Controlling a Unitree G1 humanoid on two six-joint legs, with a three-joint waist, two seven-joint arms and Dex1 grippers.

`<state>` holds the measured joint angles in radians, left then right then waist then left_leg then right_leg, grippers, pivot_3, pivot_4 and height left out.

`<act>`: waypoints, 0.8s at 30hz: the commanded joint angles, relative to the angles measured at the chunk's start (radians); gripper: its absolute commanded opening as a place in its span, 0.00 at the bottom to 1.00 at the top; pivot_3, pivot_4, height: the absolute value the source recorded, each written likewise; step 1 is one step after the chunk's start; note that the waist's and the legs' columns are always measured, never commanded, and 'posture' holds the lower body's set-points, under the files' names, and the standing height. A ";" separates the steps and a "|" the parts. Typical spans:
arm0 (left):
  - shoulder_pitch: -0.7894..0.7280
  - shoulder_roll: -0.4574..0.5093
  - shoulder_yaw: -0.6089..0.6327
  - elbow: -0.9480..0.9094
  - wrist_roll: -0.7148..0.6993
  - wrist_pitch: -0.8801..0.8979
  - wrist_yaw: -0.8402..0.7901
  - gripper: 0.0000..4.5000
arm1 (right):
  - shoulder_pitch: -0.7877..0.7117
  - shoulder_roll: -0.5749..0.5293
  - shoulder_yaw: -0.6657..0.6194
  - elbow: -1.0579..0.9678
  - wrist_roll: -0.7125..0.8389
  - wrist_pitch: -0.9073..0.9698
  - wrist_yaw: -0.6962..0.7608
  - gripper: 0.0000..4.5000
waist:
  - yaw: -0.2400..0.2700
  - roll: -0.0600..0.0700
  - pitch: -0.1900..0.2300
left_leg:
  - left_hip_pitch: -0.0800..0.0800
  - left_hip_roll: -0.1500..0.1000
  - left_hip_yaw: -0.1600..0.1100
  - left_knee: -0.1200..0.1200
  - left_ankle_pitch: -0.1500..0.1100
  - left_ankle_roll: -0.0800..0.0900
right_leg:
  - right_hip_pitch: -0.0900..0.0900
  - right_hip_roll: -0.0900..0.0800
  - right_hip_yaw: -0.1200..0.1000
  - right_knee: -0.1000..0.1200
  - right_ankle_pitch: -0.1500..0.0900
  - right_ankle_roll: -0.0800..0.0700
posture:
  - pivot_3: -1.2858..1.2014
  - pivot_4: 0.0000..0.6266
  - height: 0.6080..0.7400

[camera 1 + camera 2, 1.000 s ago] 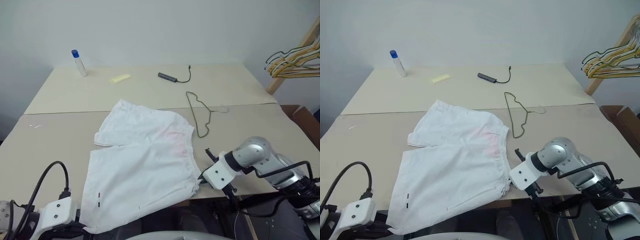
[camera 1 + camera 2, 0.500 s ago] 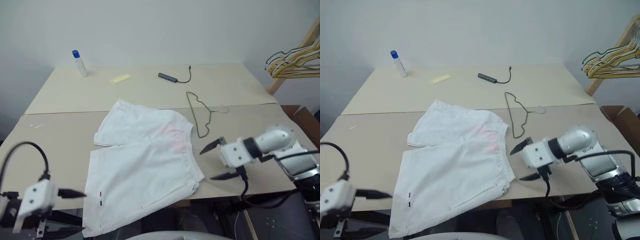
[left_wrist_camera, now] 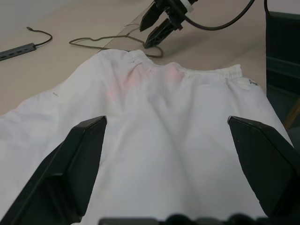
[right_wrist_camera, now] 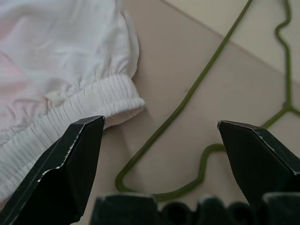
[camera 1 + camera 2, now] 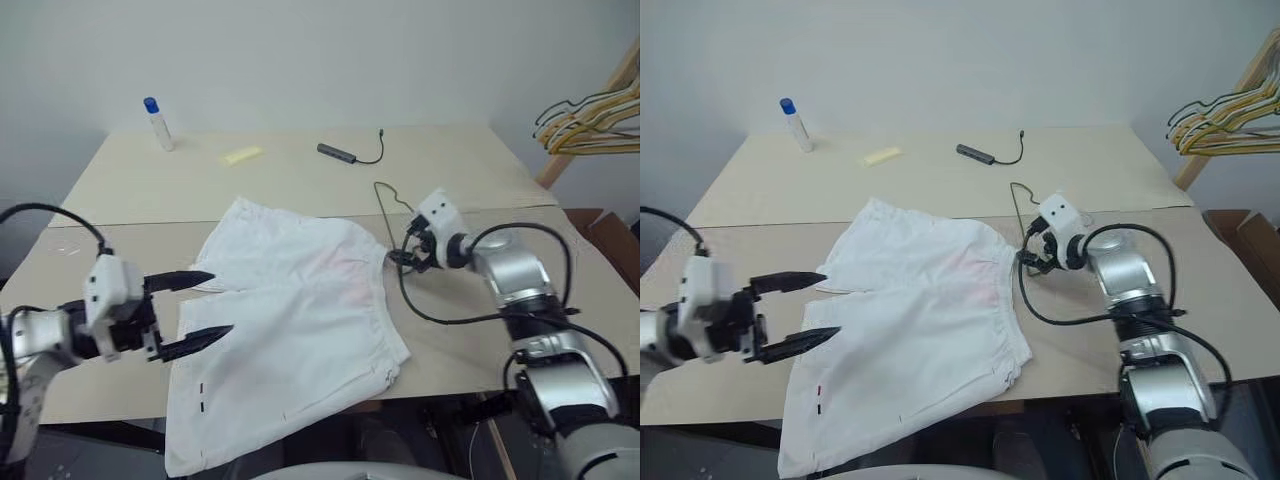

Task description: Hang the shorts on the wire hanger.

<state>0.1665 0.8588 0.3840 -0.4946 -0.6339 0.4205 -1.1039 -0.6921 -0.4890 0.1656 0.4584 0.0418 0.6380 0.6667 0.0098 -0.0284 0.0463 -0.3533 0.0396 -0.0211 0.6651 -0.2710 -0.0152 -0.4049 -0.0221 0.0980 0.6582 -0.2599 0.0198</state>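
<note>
Pale beige table (image 5: pixel 300 175) with a plain grey wall behind it carries everything for this job. On it the shorts (image 5: pixel 290 320) lie flat and spread, with the waistband toward the robot's right and one leg hanging a little over the near edge. Just beside the waistband lies the wire hanger (image 5: pixel 400 235), flat on the table, its nearest corner almost touching the elastic.

I judge the step in hand to be the pick-up of the hanger. To do it well, the right gripper (image 5: pixel 1032 250) should come down over one thin side of the wire, close to the corner that points at the shorts, and it should not catch the waistband together with it. Because the wire lies flat, the fingers need to press nearly to the table before they close.

Its jaws are spread wide and hold nothing; in the right wrist view the wire runs between the two fingers (image 4: pixel 70 164), not yet touched. The left gripper (image 5: pixel 195 310) hovers over the leg side of the shorts, also spread wide and empty, and I cannot tell if its lower finger touches the cloth.
</note>
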 commanded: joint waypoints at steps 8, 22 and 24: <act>-0.044 -0.010 -0.076 -0.017 0.032 -0.038 0.032 1.00 | 0.000 -0.064 -0.001 0.143 -0.100 -0.137 -0.052 1.00 | -0.008 0.001 0.000 | 0.001 -0.001 0.000 0.000 0.000 0.000 | 0.001 0.000 0.000 0.001 0.000 0.001 | 0.55 0.00 1.00; -0.090 -0.027 -0.104 -0.011 0.025 -0.042 0.032 1.00 | -0.076 -0.060 -0.056 0.102 0.027 -0.123 0.155 1.00 | -0.050 0.002 0.000 | 0.002 0.000 -0.001 0.000 0.000 0.000 | 0.002 0.001 0.000 0.001 -0.001 0.003 | 0.54 0.00 1.00; -0.102 -0.036 -0.106 -0.017 0.015 -0.043 0.037 1.00 | -0.116 -0.039 -0.034 0.196 0.000 -0.166 0.165 1.00 | -0.052 0.002 0.000 | 0.001 0.000 -0.001 0.000 0.000 0.000 | 0.001 0.001 0.000 0.001 0.000 0.001 | 0.55 0.00 1.00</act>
<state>0.0843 0.8262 0.2692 -0.4947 -0.5969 0.3894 -1.0737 -0.7742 -0.5303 0.1263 0.6161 0.0529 0.5165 0.8220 -0.0424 -0.0267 0.0464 -0.3521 0.0394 -0.0221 0.6650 -0.2710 -0.0151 -0.4035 -0.0216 0.0983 0.6589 -0.2600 0.0206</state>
